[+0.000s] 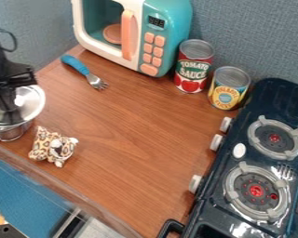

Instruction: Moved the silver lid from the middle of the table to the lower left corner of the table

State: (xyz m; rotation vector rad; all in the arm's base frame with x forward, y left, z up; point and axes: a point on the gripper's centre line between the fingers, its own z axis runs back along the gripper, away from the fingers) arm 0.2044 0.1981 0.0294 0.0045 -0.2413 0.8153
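Silver lid (33, 100): round, shiny, pale reflections, over metal pot (12, 133). Gripper (11, 114) at lid; cannot tell jaws' state.

Glossy metal lid (33, 100), smooth wood-grain table (126, 139).
Plush cloth toy (55, 148); smooth plastic microwave (171, 25); fork (94, 81) with plastic handle (74, 63) and shiny metal tines; glossy stove (217, 214).

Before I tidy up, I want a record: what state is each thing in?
Metal pot: upright, covered
Silver lid: over the pot
Blue-handled fork: lying flat
Plush toy: lying
Tomato can: upright, closed
Yellow-labelled can: upright, closed
Microwave door: seemingly closed
Stove knobs: settings unclear
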